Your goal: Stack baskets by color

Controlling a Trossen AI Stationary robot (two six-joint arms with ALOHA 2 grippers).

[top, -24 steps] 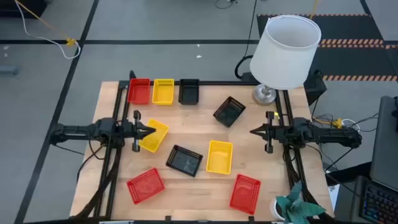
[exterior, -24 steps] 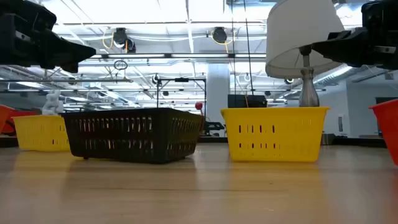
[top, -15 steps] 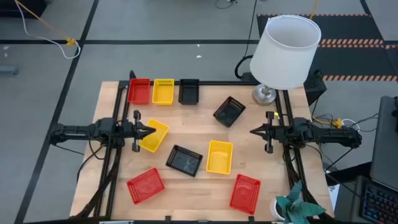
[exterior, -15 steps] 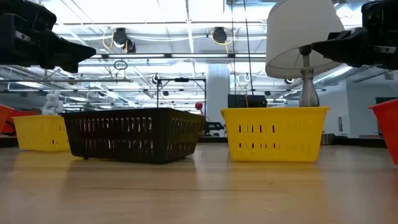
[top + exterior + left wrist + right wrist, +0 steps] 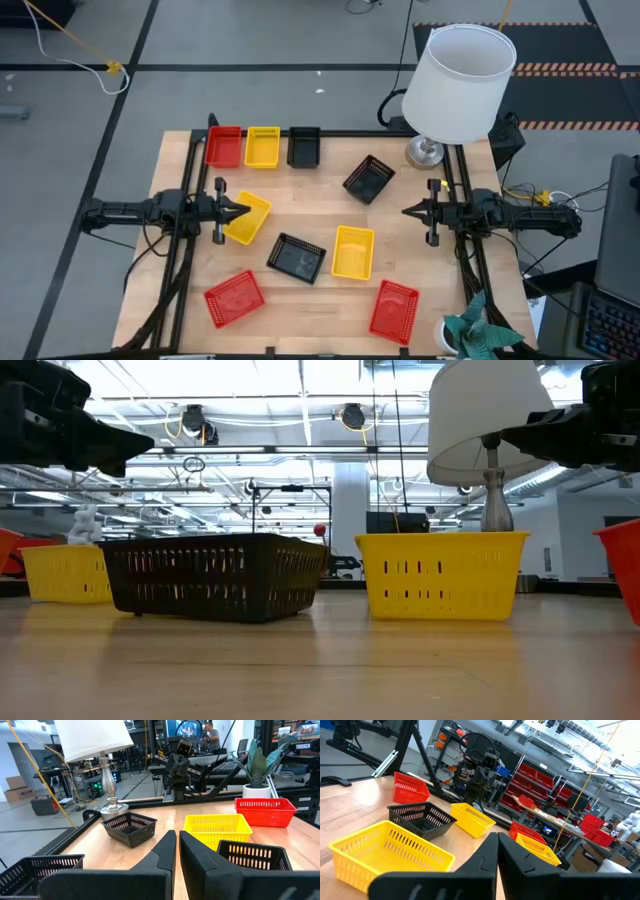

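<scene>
Several small mesh baskets stand on their bases on the wooden table. A red (image 5: 223,146), a yellow (image 5: 262,147) and a black basket (image 5: 303,147) form a row at the far edge. Loose ones are a black (image 5: 368,179), a yellow (image 5: 246,217), a black (image 5: 296,257), a yellow (image 5: 352,252) and two red (image 5: 234,297) (image 5: 394,309). My left gripper (image 5: 245,210) (image 5: 177,834) is shut and hovers level over the left yellow basket's edge. My right gripper (image 5: 405,211) (image 5: 497,837) is shut and hovers level at the table's right side. Both hold nothing.
A lamp with a large white shade (image 5: 463,80) stands on its metal foot (image 5: 425,152) at the far right corner. A potted plant (image 5: 480,335) stands at the near right corner. Bare wood lies between the right gripper and the middle baskets.
</scene>
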